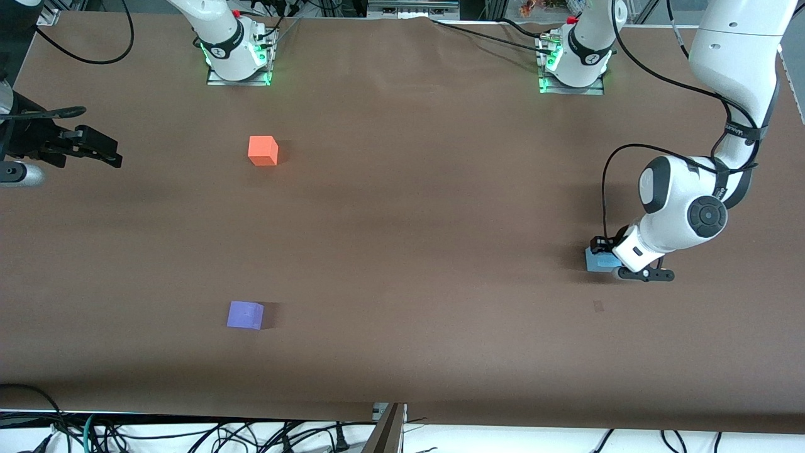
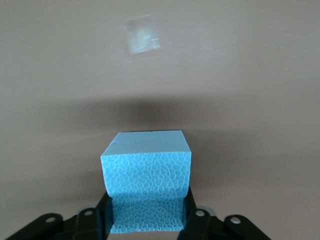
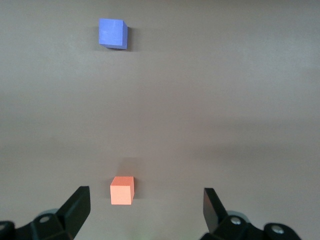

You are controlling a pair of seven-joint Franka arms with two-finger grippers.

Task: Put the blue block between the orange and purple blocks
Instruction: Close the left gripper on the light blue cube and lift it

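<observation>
Blue block (image 2: 146,177): foam cube with pebbled faces, held just above the brown table (image 1: 409,220) at the left arm's end, pinched between the left gripper's (image 1: 605,257) fingers. Orange block (image 1: 263,150) and purple block (image 1: 245,314): plain matte cubes, well apart. Right gripper (image 3: 145,209) waits with fingers spread. A pale square patch (image 2: 143,33) marks the table near the blue block.

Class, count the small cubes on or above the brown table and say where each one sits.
3. The orange block lies toward the right arm's end; the purple block lies nearer the front camera than it; the blue block lies toward the left arm's end, clamped in the left gripper.
</observation>
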